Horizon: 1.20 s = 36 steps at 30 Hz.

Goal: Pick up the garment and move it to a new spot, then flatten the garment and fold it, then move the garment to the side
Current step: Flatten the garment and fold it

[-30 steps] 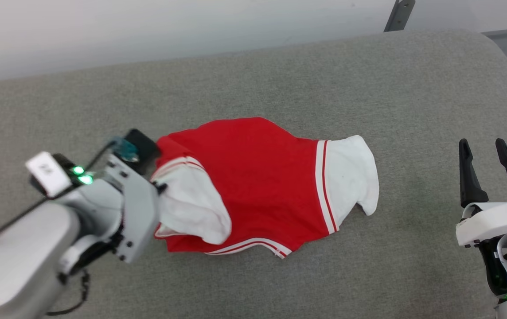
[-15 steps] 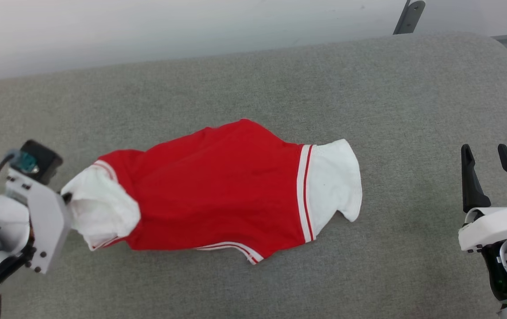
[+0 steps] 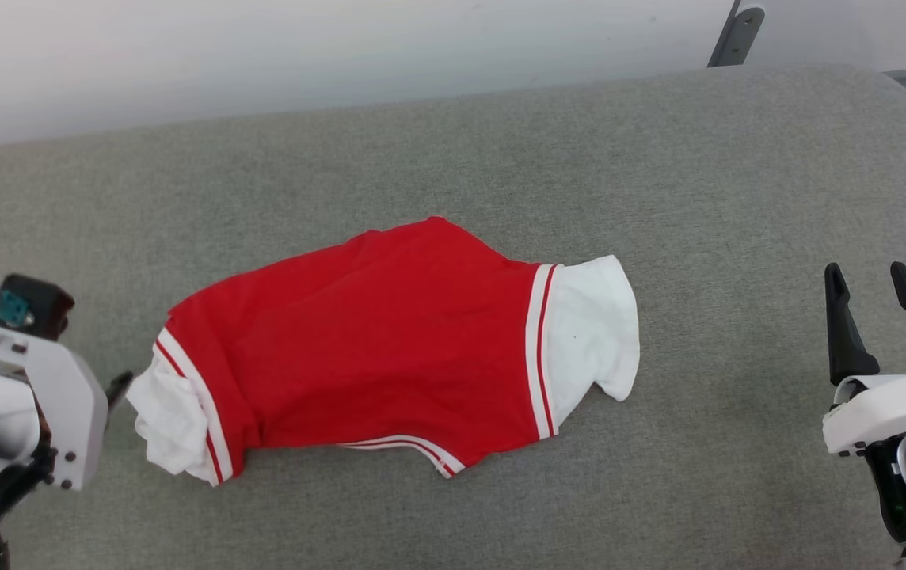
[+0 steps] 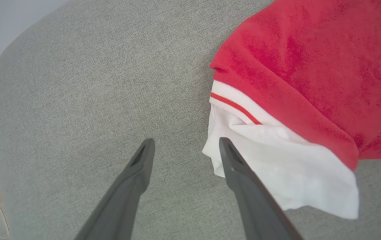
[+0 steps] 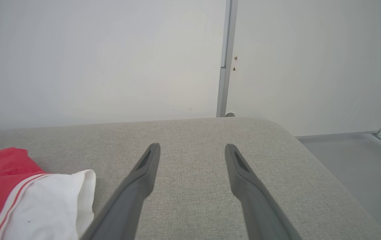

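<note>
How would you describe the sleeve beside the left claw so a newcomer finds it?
On the grey cushion lies the red garment. Its crumpled white sleeve sits at the end by the open left claw; the other sleeve lies smooth and flat.

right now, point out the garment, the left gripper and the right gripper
garment (image 3: 374,340): head view, middle of its red body
left gripper (image 4: 186,142): left wrist view, midway between its open fingertips
right gripper (image 5: 193,147): right wrist view, midway between its open fingertips
</note>
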Tool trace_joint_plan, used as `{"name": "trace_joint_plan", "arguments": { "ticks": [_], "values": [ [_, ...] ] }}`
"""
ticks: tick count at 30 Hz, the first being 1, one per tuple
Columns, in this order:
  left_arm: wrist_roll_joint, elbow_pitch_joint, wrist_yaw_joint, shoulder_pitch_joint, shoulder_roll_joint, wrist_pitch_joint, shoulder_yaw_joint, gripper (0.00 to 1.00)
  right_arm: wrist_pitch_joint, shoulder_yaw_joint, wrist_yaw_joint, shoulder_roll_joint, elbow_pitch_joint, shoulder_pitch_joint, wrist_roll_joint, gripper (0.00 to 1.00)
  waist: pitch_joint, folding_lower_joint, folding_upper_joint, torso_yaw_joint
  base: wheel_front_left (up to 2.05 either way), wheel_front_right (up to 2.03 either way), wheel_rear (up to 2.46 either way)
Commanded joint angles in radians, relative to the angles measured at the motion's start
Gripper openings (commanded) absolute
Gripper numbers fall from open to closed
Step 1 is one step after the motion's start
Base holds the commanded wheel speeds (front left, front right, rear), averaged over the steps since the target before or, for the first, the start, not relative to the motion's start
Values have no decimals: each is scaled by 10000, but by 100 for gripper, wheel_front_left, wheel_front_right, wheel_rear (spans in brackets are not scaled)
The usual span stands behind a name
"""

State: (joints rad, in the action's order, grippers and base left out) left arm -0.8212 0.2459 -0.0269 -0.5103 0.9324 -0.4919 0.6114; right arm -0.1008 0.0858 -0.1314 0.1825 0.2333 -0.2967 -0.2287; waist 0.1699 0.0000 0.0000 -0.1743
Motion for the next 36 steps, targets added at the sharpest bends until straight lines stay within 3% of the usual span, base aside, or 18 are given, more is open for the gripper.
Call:
{"name": "trace_joint_plan", "arguments": {
  "ticks": [1,15,26,28,29,30,31,36],
  "values": [
    [-141,-165,-121,-99,-1,-93,-92,100,25,33,16,57,-57,95,20,100,10,0,0,30,0,0,0],
    [-569,-2696,-1139,-1,-62,-2351,374,100,92,180,16,-2,-304,173,140,100,-2,0,0,194,0,0,0],
    [-562,-2283,-1347,96,-368,-2820,774,100,50,84,15,-19,-289,26,113,100,112,0,0,98,0,0,0],
    [-588,-2209,-1272,90,-402,-2860,816,48,31,105,15,3,-268,26,99,100,134,0,0,88,0,0,0],
    [-622,-2178,-1228,99,-418,-2879,832,39,20,120,16,8,-260,28,99,100,143,0,0,86,0,0,0],
    [-663,-2146,-1227,109,-431,-2889,838,10,12,135,16,11,-258,29,104,100,156,0,0,86,0,0,0],
    [-675,-2102,-1208,116,-435,-2884,843,0,15,151,16,9,-254,33,105,100,163,0,0,90,0,0,0],
    [-782,-1898,-1100,93,-468,-2735,775,0,-16,174,16,-21,-243,52,129,100,195,0,0,111,0,0,0]
  ]
}}
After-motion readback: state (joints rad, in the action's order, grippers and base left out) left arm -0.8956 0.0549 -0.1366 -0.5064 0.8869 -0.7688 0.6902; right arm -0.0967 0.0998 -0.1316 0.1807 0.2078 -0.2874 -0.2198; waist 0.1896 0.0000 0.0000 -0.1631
